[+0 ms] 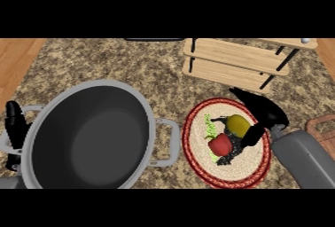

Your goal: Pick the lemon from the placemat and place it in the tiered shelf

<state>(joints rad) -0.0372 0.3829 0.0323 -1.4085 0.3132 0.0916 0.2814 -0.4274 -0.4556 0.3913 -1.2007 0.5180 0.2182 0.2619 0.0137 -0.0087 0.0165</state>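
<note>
Granite counter [98, 62]: right hand [265, 114] reaching open for lemon [238, 125] atop placemat [252, 175]; next, lift toward tiered shelf [229, 60] beyond placemat

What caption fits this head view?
Right hand reaches open toward the lemon on the placemat, below the tiered shelf.

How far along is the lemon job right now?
Early stage. Done: the right hand has reached the round placemat, fingers still open beside the lemon, which sits next to a red pepper. In hand: moving the open hand in to the lemon; no lift visible. Left: carry it to the wooden tiered shelf. The left hand rests beside the pot.
</note>
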